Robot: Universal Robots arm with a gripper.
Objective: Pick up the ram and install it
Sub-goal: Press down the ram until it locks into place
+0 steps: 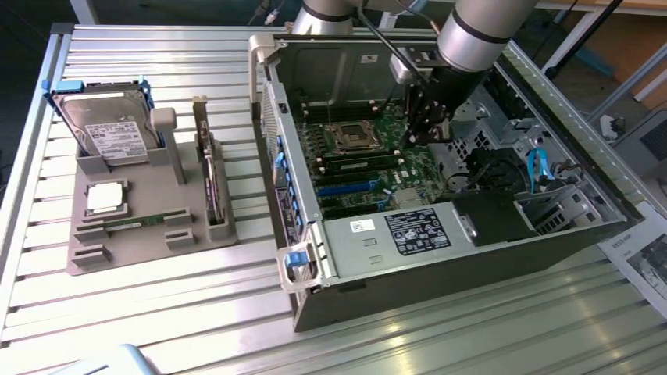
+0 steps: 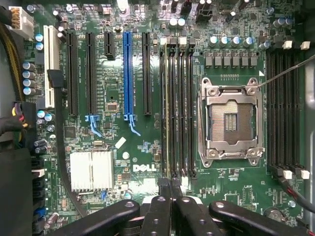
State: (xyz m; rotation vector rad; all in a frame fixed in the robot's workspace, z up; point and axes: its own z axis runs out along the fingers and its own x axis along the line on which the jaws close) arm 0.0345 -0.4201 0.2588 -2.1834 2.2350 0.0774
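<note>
One ram (image 2: 166, 113) stands edge-on in the outermost of several black memory slots beside the processor socket (image 2: 231, 120); it looks as long as the slots. My gripper (image 2: 170, 187) is shut, its fingertips (image 2: 164, 186) over that stick's near end; whether they touch it I cannot tell. From outside, the gripper (image 1: 426, 139) reaches down into the open computer case (image 1: 417, 234), over the motherboard next to the socket (image 1: 349, 133). Another ram (image 1: 140, 224) lies in the grey fixture on the exterior view's left.
The grey fixture (image 1: 156, 195) also carries a hard drive (image 1: 109, 129), a silver processor chip (image 1: 105, 198) and an upright dark expansion card (image 1: 212, 183). Inside the case are blue cables (image 1: 536, 168) and a black shroud (image 1: 490, 219). Everything rests on a slatted metal table (image 1: 156, 312).
</note>
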